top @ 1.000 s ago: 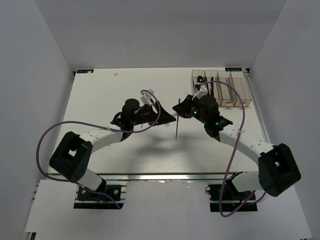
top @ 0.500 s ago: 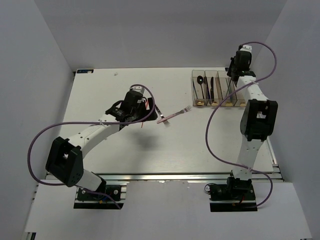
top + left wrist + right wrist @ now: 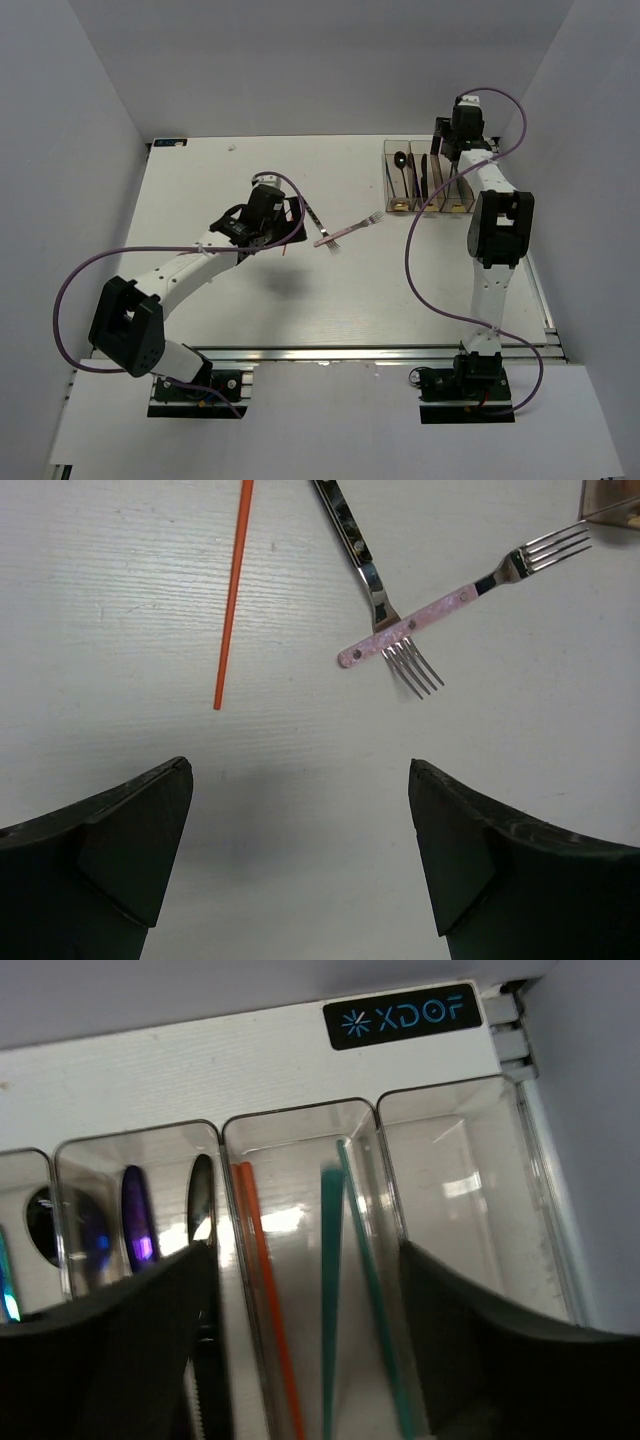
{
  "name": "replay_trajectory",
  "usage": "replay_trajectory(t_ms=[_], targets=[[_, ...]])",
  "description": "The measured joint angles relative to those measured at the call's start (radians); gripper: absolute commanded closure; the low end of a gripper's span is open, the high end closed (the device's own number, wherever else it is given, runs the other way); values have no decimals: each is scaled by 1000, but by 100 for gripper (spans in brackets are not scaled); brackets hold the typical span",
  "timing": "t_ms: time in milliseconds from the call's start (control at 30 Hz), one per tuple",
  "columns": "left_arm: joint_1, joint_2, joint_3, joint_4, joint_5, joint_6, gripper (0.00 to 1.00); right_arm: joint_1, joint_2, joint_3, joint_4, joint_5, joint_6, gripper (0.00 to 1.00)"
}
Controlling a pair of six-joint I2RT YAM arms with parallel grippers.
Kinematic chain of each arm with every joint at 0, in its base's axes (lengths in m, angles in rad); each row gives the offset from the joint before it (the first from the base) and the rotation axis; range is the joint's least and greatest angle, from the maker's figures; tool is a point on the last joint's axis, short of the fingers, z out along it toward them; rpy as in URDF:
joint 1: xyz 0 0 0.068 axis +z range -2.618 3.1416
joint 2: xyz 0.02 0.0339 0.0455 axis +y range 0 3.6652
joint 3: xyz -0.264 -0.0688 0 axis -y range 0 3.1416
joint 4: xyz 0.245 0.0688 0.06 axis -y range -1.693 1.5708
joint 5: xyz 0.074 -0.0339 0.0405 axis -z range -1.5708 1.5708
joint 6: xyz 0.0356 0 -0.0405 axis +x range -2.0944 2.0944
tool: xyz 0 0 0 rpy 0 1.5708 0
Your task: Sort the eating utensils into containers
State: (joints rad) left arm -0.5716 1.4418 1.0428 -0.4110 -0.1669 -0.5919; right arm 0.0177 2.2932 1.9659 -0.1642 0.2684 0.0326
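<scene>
Nearest, left gripper [image 3: 300, 780], jaws spread wide, empty. At 11 o'clock, orange chopstick [image 3: 232, 590]: likely light, stiff, slippery, so best pinched mid-shaft. At 1 o'clock, pink fork [image 3: 420, 620] crossing silver fork [image 3: 347, 530]. Farthest, right gripper [image 3: 305, 1260], jaws spread, empty, above bins [image 3: 300, 1112].

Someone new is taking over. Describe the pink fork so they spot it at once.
On the white table, look between the left gripper and the row of clear bins. Two forks lie crossed there near an orange chopstick; the pink fork has a speckled handle, the silver fork has a black handle.
</scene>
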Motion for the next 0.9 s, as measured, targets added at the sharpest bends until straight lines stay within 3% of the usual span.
replay_trajectory(t_ms=[233,367,500,667,800,900], targets=[[0,47,72,-32,-107,13,2,-3,-10,5,-45,23,50,11],[15,204,200,-31,-145,48,6,-3,-91,-22,-124,12,135,11],[54,415,354,-53,-109,108,15,-3,-378,-274,-113,-99,221,11],[104,638,535,-162,-73,174,24,0,-781,-665,44,-240,276,11],[129,708,590,-221,-43,204,30,9,-822,-765,85,-303,298,11],[147,746,639,-263,-4,222,49,24,-822,-844,85,-333,309,11]])
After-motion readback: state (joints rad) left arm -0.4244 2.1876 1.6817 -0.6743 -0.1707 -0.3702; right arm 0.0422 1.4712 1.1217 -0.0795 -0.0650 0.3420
